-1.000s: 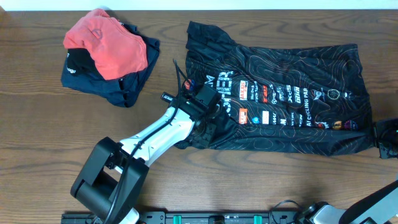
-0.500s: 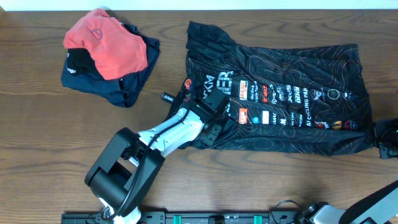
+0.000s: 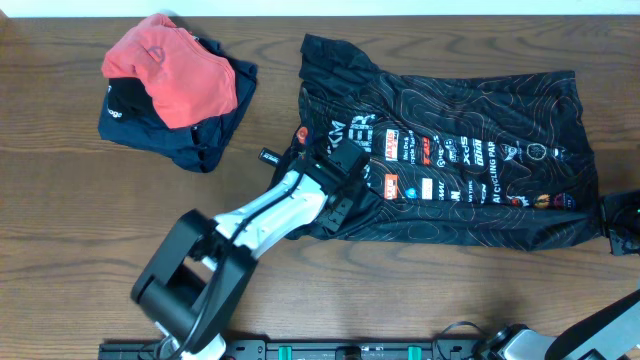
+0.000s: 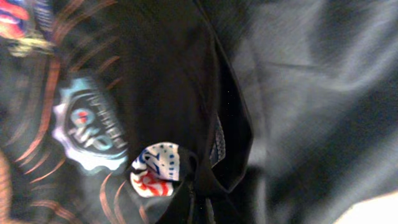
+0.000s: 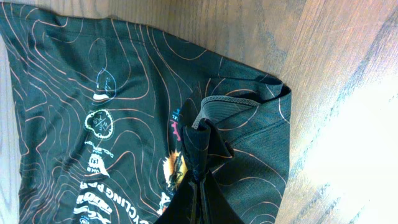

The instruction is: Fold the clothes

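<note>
The clothes, a black jersey (image 3: 450,150) with orange contour lines, white lettering and small logos, lie spread flat across the right half of the table. My left gripper (image 3: 335,208) is at the jersey's near-left hem. In the left wrist view a fold of the black fabric (image 4: 155,124) is pinched in my shut left gripper (image 4: 203,208). My right gripper (image 3: 622,225) is at the jersey's near-right corner by the table's right edge. In the right wrist view my right gripper (image 5: 198,186) is shut on a bunched fold of that corner (image 5: 249,143).
A coral-red garment (image 3: 170,70) lies on a navy garment (image 3: 205,135) in a heap at the back left. A small black tag (image 3: 270,156) lies on the wooden table (image 3: 80,230) just left of the jersey. The left arm's elbow (image 3: 185,285) stands near the front edge.
My left gripper has shifted slightly right onto the jersey's hem and closed on the fabric. The right gripper and the jersey's spread have stayed as they were.
</note>
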`<state>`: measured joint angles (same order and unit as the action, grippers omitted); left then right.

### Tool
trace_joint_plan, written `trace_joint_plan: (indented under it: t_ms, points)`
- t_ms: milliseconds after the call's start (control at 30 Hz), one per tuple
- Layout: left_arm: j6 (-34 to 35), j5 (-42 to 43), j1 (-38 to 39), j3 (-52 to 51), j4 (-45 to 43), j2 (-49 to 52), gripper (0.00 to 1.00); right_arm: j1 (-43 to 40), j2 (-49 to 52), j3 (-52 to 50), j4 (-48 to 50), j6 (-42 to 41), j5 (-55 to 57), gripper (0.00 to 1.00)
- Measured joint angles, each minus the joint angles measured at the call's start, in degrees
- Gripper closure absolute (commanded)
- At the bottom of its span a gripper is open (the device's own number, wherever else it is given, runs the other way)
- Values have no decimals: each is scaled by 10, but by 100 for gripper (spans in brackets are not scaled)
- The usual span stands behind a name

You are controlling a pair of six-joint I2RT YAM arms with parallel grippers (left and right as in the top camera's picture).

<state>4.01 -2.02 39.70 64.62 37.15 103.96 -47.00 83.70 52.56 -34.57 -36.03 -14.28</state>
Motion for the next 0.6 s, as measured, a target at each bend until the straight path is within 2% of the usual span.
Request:
trace_joint_plan:
  t_ms: [200,400,600]
  points:
    - [0,-43,0,7,33,-58,94,0,0,0,1,0,0,98]
    - [0,-118,0,7,34,-112,94,0,0,0,32,0,-12,99]
    - [0,-158,0,7,33,-162,94,0,0,0,57,0,-38,99]
